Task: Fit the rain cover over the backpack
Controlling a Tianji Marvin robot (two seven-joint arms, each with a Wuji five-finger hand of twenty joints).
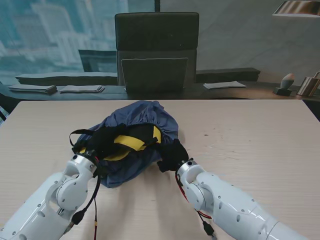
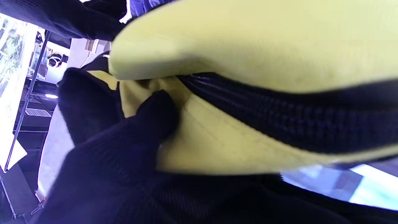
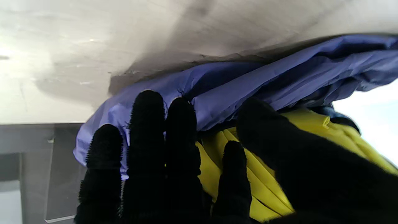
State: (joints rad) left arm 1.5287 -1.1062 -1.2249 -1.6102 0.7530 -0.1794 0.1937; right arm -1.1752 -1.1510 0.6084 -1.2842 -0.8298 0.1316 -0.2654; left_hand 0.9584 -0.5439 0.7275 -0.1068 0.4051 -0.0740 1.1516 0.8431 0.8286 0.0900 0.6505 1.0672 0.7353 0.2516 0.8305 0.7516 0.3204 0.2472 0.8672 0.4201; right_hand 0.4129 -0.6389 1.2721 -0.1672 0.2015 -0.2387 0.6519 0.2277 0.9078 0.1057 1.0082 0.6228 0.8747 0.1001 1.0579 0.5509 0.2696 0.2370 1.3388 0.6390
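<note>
Most of the job looks done: the blue rain cover (image 1: 137, 117) already wraps the far side and flanks of the backpack (image 1: 131, 142), which lies on the table (image 1: 240, 145) between the two hands. What seems left is the edge nearest the robot, where yellow panel and black straps remain bare — the cover's hem has yet to be drawn round them.

The left hand (image 1: 91, 150) is tucked in at the pack's left side; in its wrist view a gloved fingertip (image 2: 160, 107) presses against yellow fabric beside a black zip, but whether it grips anything cannot be told. The right hand (image 1: 172, 156) rests at the pack's right corner, its fingers (image 3: 147, 124) extended and spread apart, lying on the blue hem just where it meets the yellow — flat on the cloth, with no clear pinch visible.

The cover is thin, crumpled and glossy, bunched in folds; the pack under it looks soft and slumped, with a strap looping out past the left hand.
</note>
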